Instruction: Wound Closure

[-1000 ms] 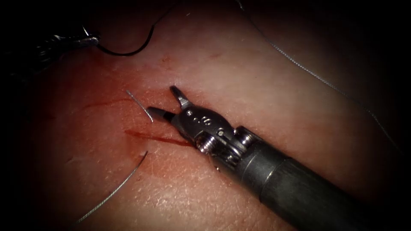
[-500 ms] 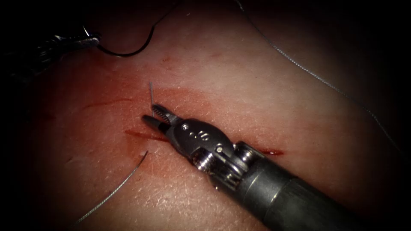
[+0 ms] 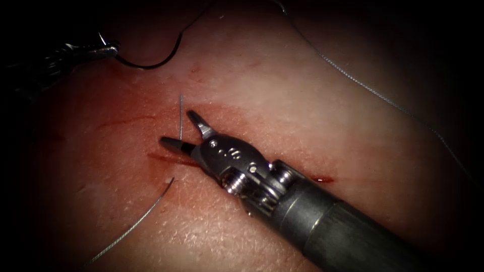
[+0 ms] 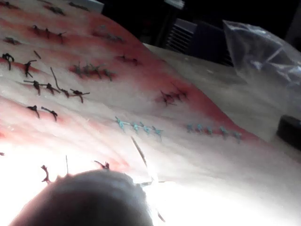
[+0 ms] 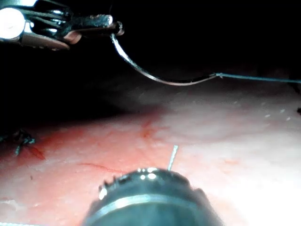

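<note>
The right arm's end effector, half a second ago nearly closed around a short upright thread end, now stands with its jaws spread wide and empty; the thread end rises free between them, just above the cut. In my judgement the grip on it is released, so this strand is not yet secured.

The left arm's end effector, well up and left of the cut, is clamped on the needle near its tip. The needle is a thin dark steel curve, clear of the tissue.

The tissue is pale, moist and finely grained, stained with red fluid around the narrow dark-red cut. Grey thread, fine and wiry, leaves the tissue just below the cut.
</note>
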`<state>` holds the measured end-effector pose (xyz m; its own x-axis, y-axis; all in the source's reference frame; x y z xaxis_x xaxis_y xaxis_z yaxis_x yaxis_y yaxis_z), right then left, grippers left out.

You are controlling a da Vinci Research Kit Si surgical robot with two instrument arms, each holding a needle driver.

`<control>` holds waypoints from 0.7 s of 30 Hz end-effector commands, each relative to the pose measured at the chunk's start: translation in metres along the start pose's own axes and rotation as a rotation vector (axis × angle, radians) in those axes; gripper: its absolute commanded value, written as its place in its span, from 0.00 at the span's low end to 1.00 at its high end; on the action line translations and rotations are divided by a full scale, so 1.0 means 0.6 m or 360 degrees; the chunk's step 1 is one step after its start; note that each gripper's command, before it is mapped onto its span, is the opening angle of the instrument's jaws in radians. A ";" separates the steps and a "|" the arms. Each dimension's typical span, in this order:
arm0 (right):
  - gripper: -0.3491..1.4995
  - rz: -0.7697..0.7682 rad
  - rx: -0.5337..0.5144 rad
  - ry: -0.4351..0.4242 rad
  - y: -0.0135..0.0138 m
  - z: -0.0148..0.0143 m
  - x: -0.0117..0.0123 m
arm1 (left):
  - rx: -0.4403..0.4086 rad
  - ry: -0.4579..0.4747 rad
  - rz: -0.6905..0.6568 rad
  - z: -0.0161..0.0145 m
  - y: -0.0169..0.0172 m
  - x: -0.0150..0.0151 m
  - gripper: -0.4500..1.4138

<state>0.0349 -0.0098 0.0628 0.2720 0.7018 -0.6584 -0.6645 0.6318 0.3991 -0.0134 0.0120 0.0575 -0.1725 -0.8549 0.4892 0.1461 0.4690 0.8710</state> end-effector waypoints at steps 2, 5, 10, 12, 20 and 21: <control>0.40 0.0001 0.0001 0.0011 0.0001 0.0001 0.0027 | 0.0005 -0.0010 0.0011 0.0009 -0.0003 -0.0022 0.00; 0.34 0.0001 -0.0002 0.0012 0.0005 0.0004 0.0027 | 0.0005 -0.0010 0.0011 0.0009 -0.0003 -0.0022 0.00; 0.29 -0.0007 -0.0015 0.0020 0.0025 0.0027 0.0018 | 0.0004 -0.0011 0.0011 0.0010 -0.0003 -0.0022 0.00; 0.37 -0.0012 -0.0010 0.0022 0.0040 0.0036 0.0017 | 0.0008 -0.0009 0.0011 0.0011 -0.0003 -0.0022 0.00; 0.58 -0.0007 -0.0117 0.0031 0.0040 0.0037 0.0018 | 0.0007 -0.0009 0.0011 0.0012 -0.0003 -0.0022 0.00; 0.51 -0.0007 -0.0118 0.0031 0.0039 0.0038 0.0018 | 0.0007 -0.0009 0.0011 0.0012 -0.0003 -0.0021 0.00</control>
<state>0.0348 -0.0080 0.0651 0.2662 0.6956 -0.6673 -0.7097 0.6099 0.3527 -0.0136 0.0121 0.0575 -0.1721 -0.8548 0.4896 0.1446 0.4697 0.8709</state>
